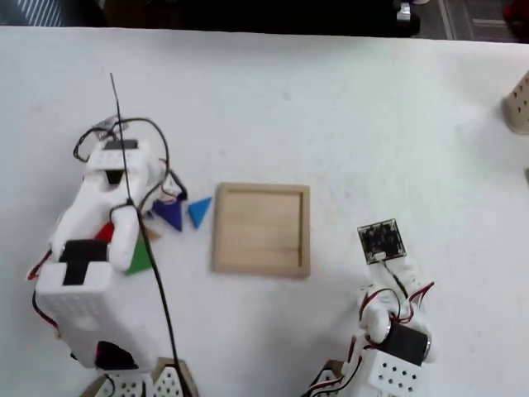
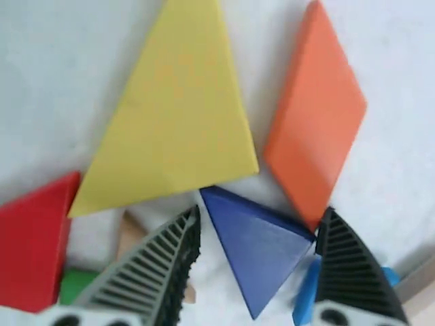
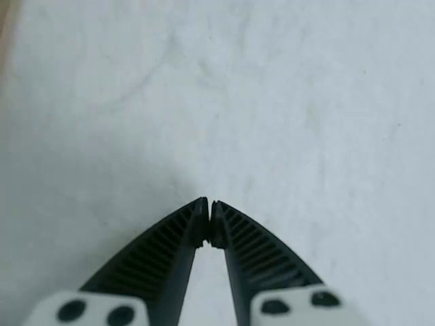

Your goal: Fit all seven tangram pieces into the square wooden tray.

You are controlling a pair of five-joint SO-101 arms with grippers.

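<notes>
High view first: the left arm point(image 1: 99, 207) is positioned over a little heap of tangram pieces, and the square wooden tray point(image 1: 260, 229) is set just past that heap, between the two arms. A dark blue triangle point(image 1: 169, 213) and a light blue triangle point(image 1: 199, 211) are seen right at the left arm's tip, on the tray side. The light blue one is just beside the tray's rim. A red piece point(image 1: 105, 232) and a green piece point(image 1: 140, 258) are tucked partly under that arm. The right arm point(image 1: 393, 331) is seen near the tray's other side, on the white table point(image 1: 347, 107).

Left wrist view: the left gripper point(image 2: 262, 214) is spread wide, and the dark blue triangle is framed between its two fingers point(image 2: 160, 268). Whether it's actually touched by either one can't be told. A big yellow triangle point(image 2: 170, 122) is laid just beyond the fingertips, with an orange parallelogram point(image 2: 316, 115) next to it, ahead of the other finger. The red and green pieces are found outside one finger, and the light blue triangle is half hidden behind the other.

Right wrist view: the right gripper point(image 3: 209, 207) is pressed together, tips touching, with the white table beneath.
</notes>
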